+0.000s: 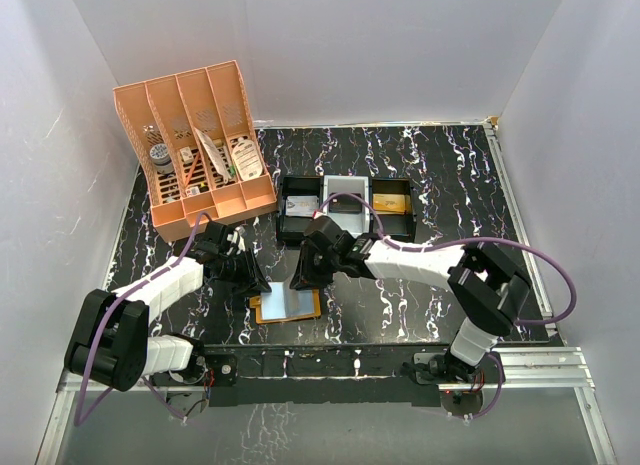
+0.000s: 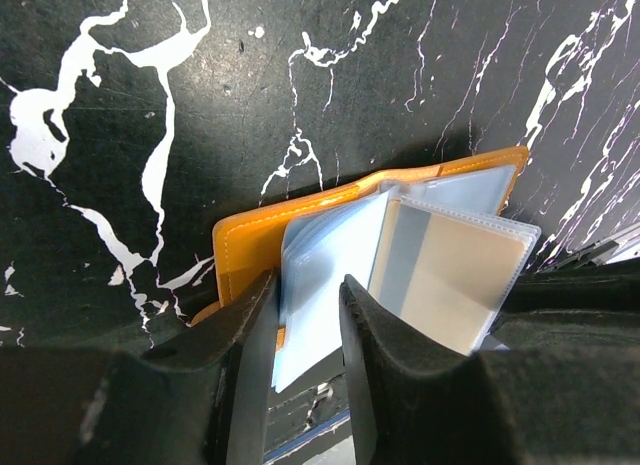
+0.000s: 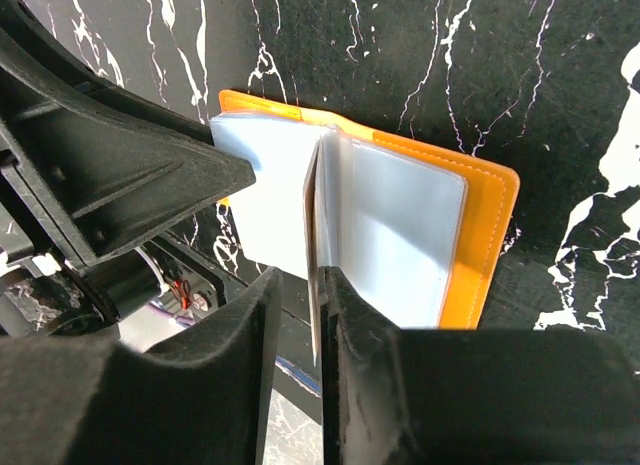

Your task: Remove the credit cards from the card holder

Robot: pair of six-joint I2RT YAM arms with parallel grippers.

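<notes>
Left claw (image 2: 305,280) jaws apart, straddling clear sleeve (image 2: 330,250) of open card holder (image 3: 490,235), bench (image 1: 400,305) 6 o'clock. Right claw (image 3: 300,277) nearly together around upright sleeve (image 3: 318,210); grip unclear.

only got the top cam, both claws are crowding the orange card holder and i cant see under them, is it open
Observer: Yes. The card holder lies open on the table, orange cover down, with clear plastic leaves fanning up from its fold.
Operator: ok whats the left claw on
Observer: The left claw has a pale blue leaf between its fingers, at the holder's edge nearest that arm. The fingers stand apart.
Operator: and the right one
Observer: The right claw straddles an upright leaf at the fold. I cannot tell whether it is pinched.
</notes>
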